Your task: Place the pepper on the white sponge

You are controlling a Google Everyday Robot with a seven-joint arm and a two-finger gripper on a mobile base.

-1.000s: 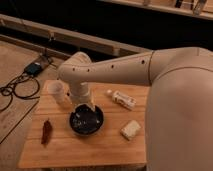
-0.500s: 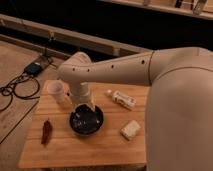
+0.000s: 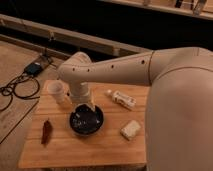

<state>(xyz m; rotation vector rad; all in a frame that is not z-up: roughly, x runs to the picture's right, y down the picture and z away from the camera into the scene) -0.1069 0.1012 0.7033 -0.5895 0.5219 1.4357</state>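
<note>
The pepper (image 3: pixel 46 132), a small dark red-brown tapered piece, lies on the wooden table (image 3: pixel 100 148) near its front left corner. Over at the front right rests the white sponge (image 3: pixel 131 129), a cream rounded block. My gripper (image 3: pixel 86 109) hangs from the white arm over the back part of a black bowl (image 3: pixel 86 121) in the middle of the table. It is open with nothing in it. It is well to the right of the pepper and left of the sponge.
A white cup (image 3: pixel 56 91) stands at the back left, close to my wrist. A white labelled bottle (image 3: pixel 122 99) lies at the back right. Cables and a small box (image 3: pixel 34 67) lie on the floor to the left of the table.
The arm has barely shifted above the bowl. The pepper, sponge, cup and bottle lie where they were.
</note>
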